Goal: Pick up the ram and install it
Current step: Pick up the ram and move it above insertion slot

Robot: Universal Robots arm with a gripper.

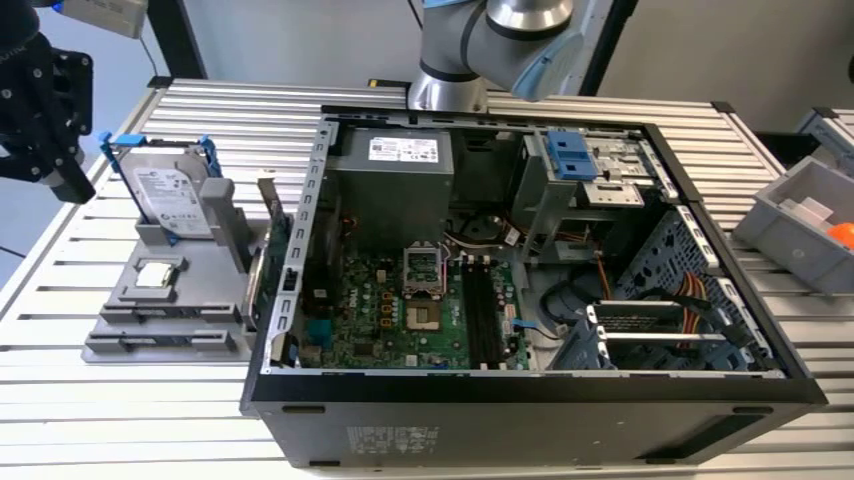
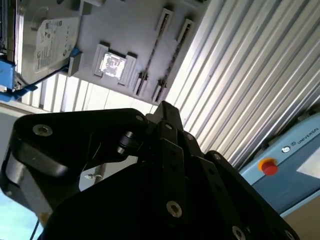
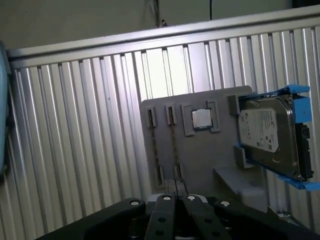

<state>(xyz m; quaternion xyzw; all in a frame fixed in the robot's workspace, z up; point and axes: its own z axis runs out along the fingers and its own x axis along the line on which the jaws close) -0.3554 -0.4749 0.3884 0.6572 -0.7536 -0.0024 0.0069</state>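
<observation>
**A:** Where do we find the claw (image 3: 176, 199)?

**B:** Clenched, as we read it. In the first wrist view its two fingers (image 3: 164, 210) lie side by side with nothing between them. In the exterior view it hangs at the exterior view's left edge, just beside the top of the hard drive (image 1: 174, 200) and apart from everything under it.

**A:** And the ram (image 3: 173, 145)?

**B:** We see it edge-on, a thin line standing in a slot of the grey holder (image 3: 200, 160), well apart from the claw. (A second line just like it runs in the neighbouring slot, and we cannot tell one from the other.)

**A:** What else does the holder carry?

**B:** A small square processor chip (image 3: 202, 119) sits in its recess just beside the slots. Beyond that is the hard drive, upright in a blue bracket (image 3: 297, 91).

**A:** Further out?

**B:** In the exterior view a green card (image 1: 258, 265) stands on edge between the holder and the open computer case (image 1: 534, 395). The case lies on its side with the motherboard (image 1: 387, 315) facing up, and we cannot tell whether its long dark memory slots hold anything. All of it rests on a ribbed metal table (image 1: 80, 430). At the exterior view's right a grey bin (image 1: 787, 215) holds something orange, and the arm (image 1: 467, 45) rises behind the case.
</observation>
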